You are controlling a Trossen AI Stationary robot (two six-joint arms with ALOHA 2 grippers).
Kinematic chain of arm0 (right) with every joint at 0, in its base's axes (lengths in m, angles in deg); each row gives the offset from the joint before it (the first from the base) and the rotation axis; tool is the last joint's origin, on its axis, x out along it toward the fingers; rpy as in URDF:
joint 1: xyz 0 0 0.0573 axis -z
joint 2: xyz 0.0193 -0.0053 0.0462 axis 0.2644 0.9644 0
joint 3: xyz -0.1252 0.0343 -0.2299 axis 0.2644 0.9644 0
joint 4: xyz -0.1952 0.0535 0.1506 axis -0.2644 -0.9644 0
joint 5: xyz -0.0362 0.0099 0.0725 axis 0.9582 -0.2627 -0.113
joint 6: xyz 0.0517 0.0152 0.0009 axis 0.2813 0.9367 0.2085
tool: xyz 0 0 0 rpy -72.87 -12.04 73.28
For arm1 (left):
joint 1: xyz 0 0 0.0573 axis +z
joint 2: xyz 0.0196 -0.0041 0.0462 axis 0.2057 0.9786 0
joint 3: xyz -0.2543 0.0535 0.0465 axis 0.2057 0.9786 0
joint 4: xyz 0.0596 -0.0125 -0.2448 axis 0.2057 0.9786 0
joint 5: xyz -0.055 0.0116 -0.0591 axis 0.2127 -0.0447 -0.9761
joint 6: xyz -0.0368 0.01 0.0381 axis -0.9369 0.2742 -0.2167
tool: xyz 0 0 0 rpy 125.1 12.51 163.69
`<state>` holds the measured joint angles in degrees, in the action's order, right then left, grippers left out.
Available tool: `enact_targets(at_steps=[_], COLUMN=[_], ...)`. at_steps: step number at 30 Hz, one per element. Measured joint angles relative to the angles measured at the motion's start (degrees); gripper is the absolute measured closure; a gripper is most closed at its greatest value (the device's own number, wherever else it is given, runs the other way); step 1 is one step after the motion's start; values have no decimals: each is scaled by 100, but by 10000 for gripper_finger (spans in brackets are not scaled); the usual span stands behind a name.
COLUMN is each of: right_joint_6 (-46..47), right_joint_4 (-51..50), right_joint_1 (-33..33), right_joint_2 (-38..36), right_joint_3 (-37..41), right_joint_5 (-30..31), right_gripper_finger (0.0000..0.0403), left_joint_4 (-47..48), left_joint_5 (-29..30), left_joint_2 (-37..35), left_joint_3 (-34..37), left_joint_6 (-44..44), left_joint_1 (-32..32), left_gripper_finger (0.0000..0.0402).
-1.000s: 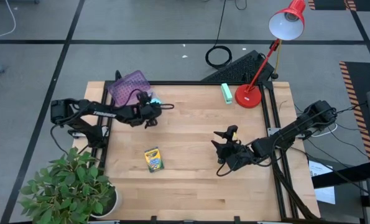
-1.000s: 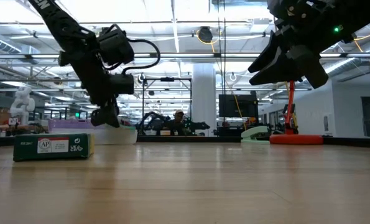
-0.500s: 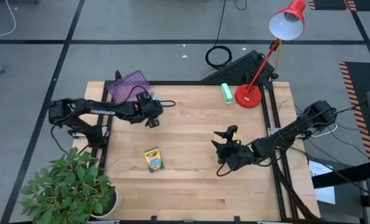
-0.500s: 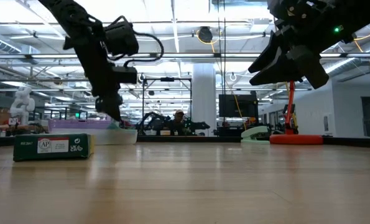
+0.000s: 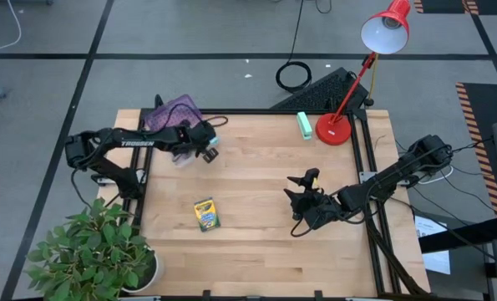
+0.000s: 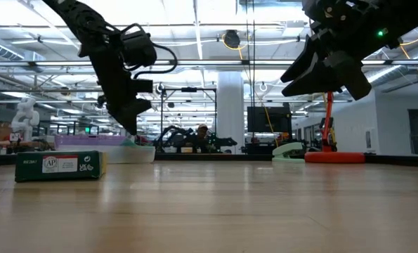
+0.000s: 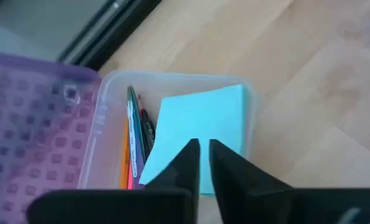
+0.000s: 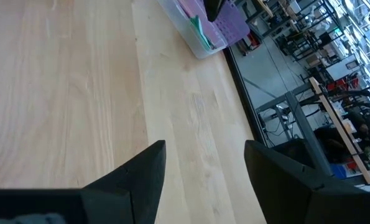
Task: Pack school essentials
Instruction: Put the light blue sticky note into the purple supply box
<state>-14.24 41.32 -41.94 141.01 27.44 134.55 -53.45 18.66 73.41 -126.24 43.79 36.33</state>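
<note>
You see the wooden table filling the middle of the high view, with a potted plant at its lower left corner and the red desk lamp at its upper right. The left arm reaches in from the left edge, and its left end effector hangs in the upper left part of the table, just over the clear plastic case with the purple lid; its two fingers are nearly together, with only a thin gap, and hold nothing. Inside this case you find the light-blue sticky-note pad, and beside it the pens and the orange pencil lie along one wall. The right end effector hovers above the table at centre right, its fingers wide apart and empty. The yellow-green crayon box lies flat on the table at lower centre left, well apart from both end effectors. The mint-green block rests near the lamp base.
</note>
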Motion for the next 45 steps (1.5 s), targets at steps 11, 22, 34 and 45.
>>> enact_targets(at_steps=[11,22,34,45], right_joint_6=[0,3,4,6], right_joint_4=[3,2,2,9], right_joint_1=[0,0,0,0], right_joint_2=[0,0,0,0], right_joint_3=[0,0,0,0], right_joint_5=[-4,-7,-7,-145], right_gripper_finger=[190,190,190,190], left_joint_4=[5,20,181,190], left_joint_5=[-522,-1103,-1103,-1107], left_joint_2=[50,50,50,158], left_joint_3=[111,111,111,111], left_joint_6=[-507,-668,-751,-729], left_joint_1=[356,390,390,392], left_gripper_finger=[396,398,396,398])
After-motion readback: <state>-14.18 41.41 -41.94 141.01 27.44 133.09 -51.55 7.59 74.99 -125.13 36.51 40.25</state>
